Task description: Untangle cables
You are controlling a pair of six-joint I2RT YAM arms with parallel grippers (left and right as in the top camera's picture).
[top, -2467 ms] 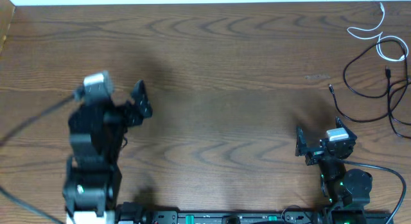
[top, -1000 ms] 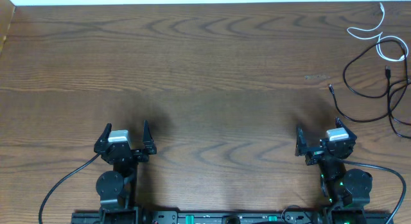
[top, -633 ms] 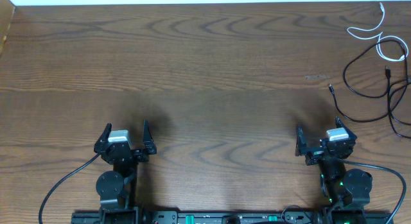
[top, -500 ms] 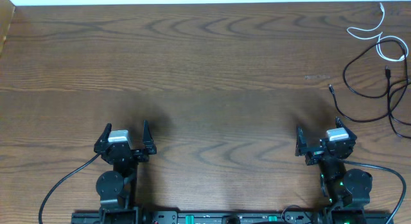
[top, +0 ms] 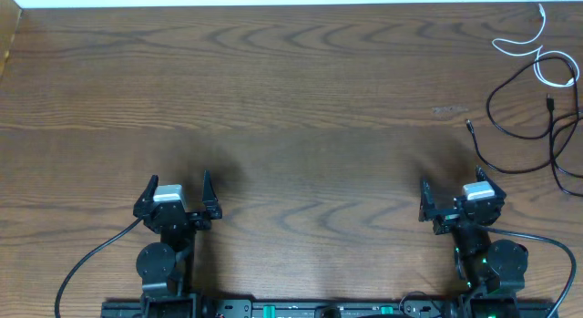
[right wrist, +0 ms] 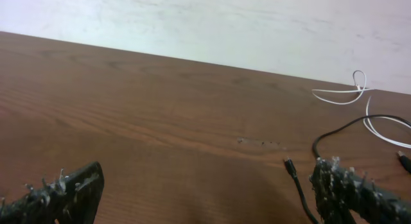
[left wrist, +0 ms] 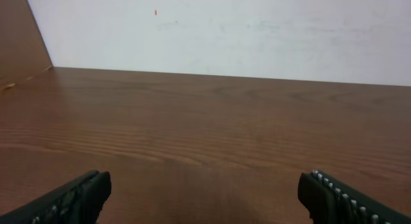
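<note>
- From overhead, the black cable [top: 490, 107] overlaps the white cable [top: 516, 42] at the worktop's [top: 301, 99] far right corner.
- Left hand [top: 178, 179] and right hand [top: 453, 180]: fingers apart, empty.
- Of the wrist views, only the right one shows the cables.

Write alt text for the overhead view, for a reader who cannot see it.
A black cable and a white cable lie loosely overlapped in the far-right corner of a wooden table. The left gripper and right gripper sit at the near edge, jaws open, holding nothing.
</note>
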